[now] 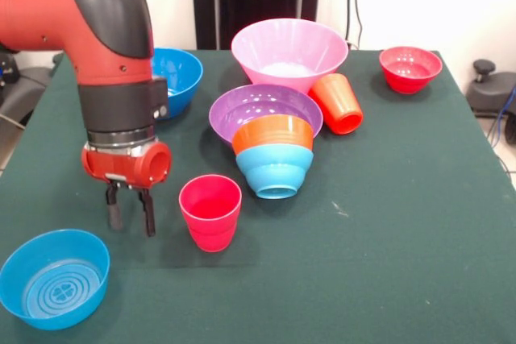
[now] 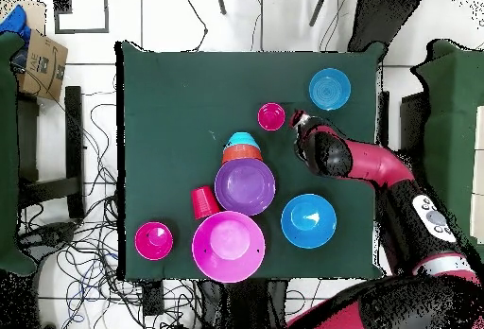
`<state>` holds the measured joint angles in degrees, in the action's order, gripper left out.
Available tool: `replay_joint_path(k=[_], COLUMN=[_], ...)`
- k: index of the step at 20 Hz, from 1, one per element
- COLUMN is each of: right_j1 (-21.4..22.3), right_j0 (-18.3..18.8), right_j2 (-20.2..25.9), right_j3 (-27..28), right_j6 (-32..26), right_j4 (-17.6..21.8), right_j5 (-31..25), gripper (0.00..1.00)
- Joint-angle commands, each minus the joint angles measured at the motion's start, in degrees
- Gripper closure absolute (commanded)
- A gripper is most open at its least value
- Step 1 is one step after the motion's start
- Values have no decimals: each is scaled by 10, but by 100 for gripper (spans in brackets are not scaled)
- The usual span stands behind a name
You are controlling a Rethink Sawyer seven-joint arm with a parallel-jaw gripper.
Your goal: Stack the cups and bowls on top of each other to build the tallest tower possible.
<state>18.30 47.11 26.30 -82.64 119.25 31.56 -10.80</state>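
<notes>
My gripper point(image 1: 131, 213) hangs just above the table, open and empty, a little left of the upright pinkish-red cup point(image 1: 210, 211); in the overhead view the gripper point(image 2: 299, 123) is beside the cup point(image 2: 271, 115). The orange bowl point(image 1: 272, 132) is nested with the light-blue bowl point(image 1: 274, 168); the pair lies tipped, bases toward the camera, against the purple bowl point(image 1: 262, 108). The orange-red cup point(image 1: 339, 102) lies on its side between the purple bowl and the large pink bowl point(image 1: 289, 50). The small blue bowl point(image 1: 55, 277) sits at the front left.
The deep blue bowl point(image 1: 177, 78) stands behind my arm at the back left. The small red bowl point(image 1: 409, 68) stands alone at the back right. Bare green cloth point(image 1: 387, 231) fills the front right of the table.
</notes>
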Motion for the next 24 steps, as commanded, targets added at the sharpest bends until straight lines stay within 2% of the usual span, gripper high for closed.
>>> replay_joint_path(k=[1,5,7,10,12,14,16,19,24], right_j1=[-68,-63,-72,-109,-113,-109,-87,-60,-65], right_j0=[26,37,44,61,43,16,-2,-29,-43], right_j2=[19,24,31,51,35,16,12,10,18], right_j3=[75,77,97,142,170,200,204,220,261], right_j6=[-149,-181,-214,-280,-278,-246,-233,-229,-239], right_j4=[93,144,168,188,189,190,179,150,166], right_j5=[-43,-35,-54,-107,-144,-160,-186,-267,-315], gripper=[0,0,0,0,0,0,0,0,0])
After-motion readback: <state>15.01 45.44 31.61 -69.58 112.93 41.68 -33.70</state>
